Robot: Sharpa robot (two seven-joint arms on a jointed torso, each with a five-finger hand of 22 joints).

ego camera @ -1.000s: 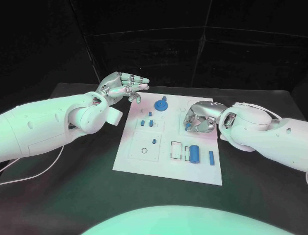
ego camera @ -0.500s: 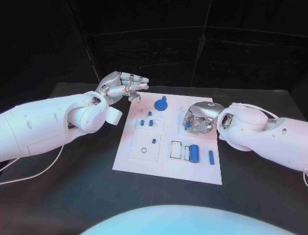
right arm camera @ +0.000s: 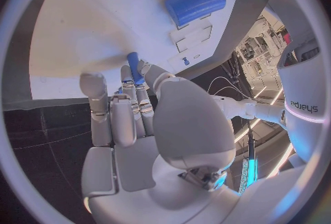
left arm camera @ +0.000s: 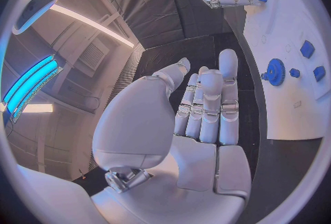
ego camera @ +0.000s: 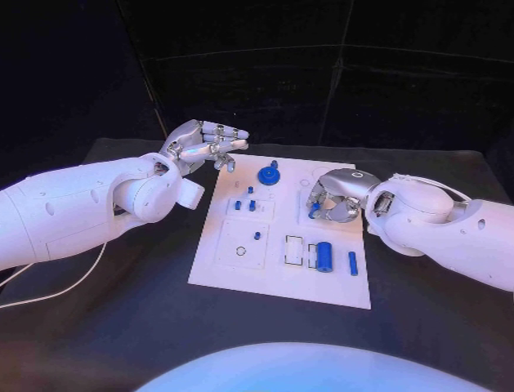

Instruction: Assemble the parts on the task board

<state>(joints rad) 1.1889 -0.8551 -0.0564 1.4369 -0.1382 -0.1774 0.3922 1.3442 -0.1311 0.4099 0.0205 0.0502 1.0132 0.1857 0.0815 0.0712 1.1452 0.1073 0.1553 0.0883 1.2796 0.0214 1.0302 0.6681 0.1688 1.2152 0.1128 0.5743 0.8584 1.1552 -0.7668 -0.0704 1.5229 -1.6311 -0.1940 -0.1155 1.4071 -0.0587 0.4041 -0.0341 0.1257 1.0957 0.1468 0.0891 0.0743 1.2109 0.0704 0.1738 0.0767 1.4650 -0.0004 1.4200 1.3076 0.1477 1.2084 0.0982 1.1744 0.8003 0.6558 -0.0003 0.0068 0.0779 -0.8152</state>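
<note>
The white task board [ego camera: 278,282] lies in the middle of the black table. My right hand [ego camera: 334,198] hovers over the board's far right part and pinches a small blue peg [ego camera: 315,208] between thumb and fingers; the right wrist view shows this peg [right arm camera: 134,68] pointing at the board [right arm camera: 96,25]. My left hand [ego camera: 206,142] is raised beyond the board's far left corner and holds nothing, its fingers [left arm camera: 210,102] side by side with the thumb apart. On the board are a blue gear [ego camera: 269,174], several small blue pieces [ego camera: 245,204], a thick blue cylinder [ego camera: 323,256] and a slim blue peg [ego camera: 352,262].
A rectangular slot [ego camera: 293,249] lies just left of the cylinder, and a small round hole [ego camera: 241,251] marks the board's left half. Black table [ego camera: 115,327] surrounds the board. Dark walls stand behind the table.
My right hand has shifted only slightly over the board with the peg still pinched. The left hand has stayed where it was.
</note>
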